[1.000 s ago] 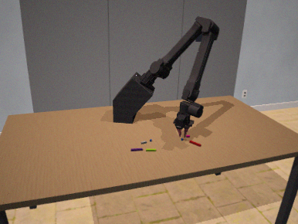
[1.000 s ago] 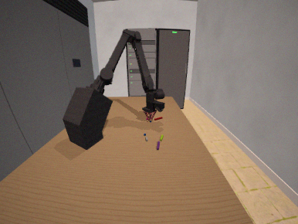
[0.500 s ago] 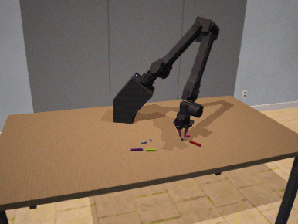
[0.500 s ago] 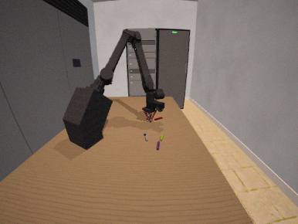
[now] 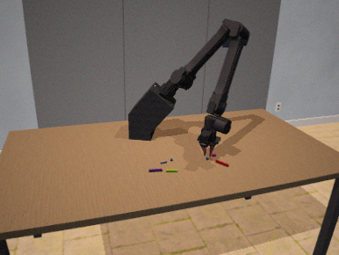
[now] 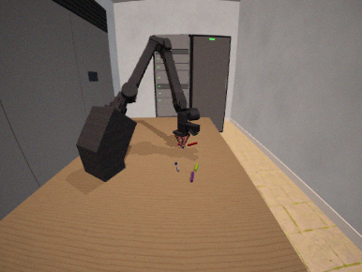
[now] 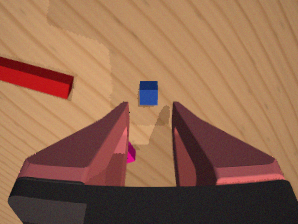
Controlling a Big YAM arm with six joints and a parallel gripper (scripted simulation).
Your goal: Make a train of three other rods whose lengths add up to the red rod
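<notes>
My gripper [image 5: 205,152] hangs just above the table, fingers pointing down, narrowly open with nothing between them. In the wrist view a small blue rod [image 7: 148,92] lies on the table just beyond the fingertips, in line with the gap; it also shows in the top view [image 5: 207,158]. A magenta rod [image 7: 131,153] lies beside the left finger, mostly hidden by it, and shows in the top view [image 5: 213,155]. The red rod [image 7: 33,78] lies flat to the left, apart from the fingers; it shows in the top view [image 5: 222,163] too.
A purple rod [image 5: 155,170] and a lime rod [image 5: 171,171] lie roughly end to end with a small gap, left of the gripper. A grey rod [image 5: 163,162] and a second blue rod [image 5: 171,159] lie just behind them. The arm's dark base [image 5: 147,112] stands at the back.
</notes>
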